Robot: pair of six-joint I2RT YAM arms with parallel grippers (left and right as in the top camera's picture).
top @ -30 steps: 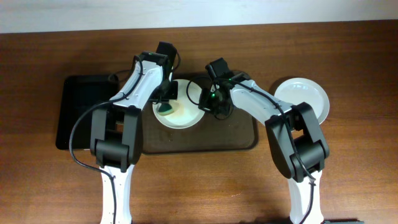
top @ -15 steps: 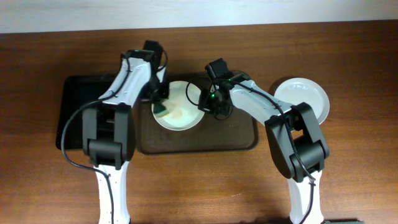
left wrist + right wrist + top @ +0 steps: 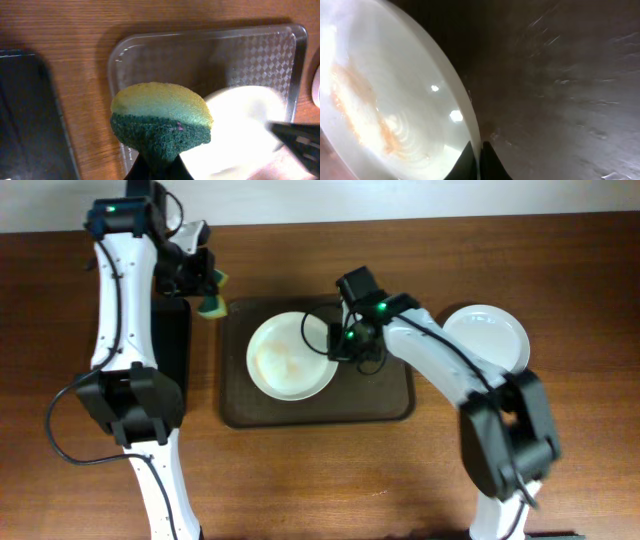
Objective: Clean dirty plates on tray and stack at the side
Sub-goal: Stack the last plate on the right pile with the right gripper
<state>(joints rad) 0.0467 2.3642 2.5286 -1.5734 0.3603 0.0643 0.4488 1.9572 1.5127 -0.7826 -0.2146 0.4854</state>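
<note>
Bench [image 3: 560, 450]: brown wood, seen from overhead, both arms reaching in from the near edge.

Large dark brown rectangular tray [image 3: 385, 395], rounded corners, raised rim, finely textured floor: mid-bench, long side running left to right.

Held above the tray, left of its centre: round white shallow plate with brownish-orange smears [image 3: 292, 357]. Smears faint from overhead, on the left half of the well. Plainer in the right wrist view: a ragged orange streak across the glossy white.

Right gripper [image 3: 479, 161]: at the right rim of the smeared plate, jaws closed on that rim, one finger on each side of the edge, tips pointing down toward the tray floor. Rim lifted off the tray.

Left gripper [image 3: 208, 288]: far left of the scene, just past the tray's far-left corner. Jaws clamped on a sponge with a yellow top and dark green scouring underside [image 3: 160, 120]. Sponge squeezed narrow at the grip, spreading wide beyond it. Held just beside the tray's far-left corner, apart from the smeared plate. In the left wrist view, tray corner and part of the plate visible behind it.

Smaller glossy black tray [image 3: 25, 115]: left of the brown tray, largely hidden under the left arm from overhead.

Second round white plate [image 3: 495, 335]: on the bare bench right of the tray, off it, left edge partly covered by the right arm. Looks plain white from overhead.
</note>
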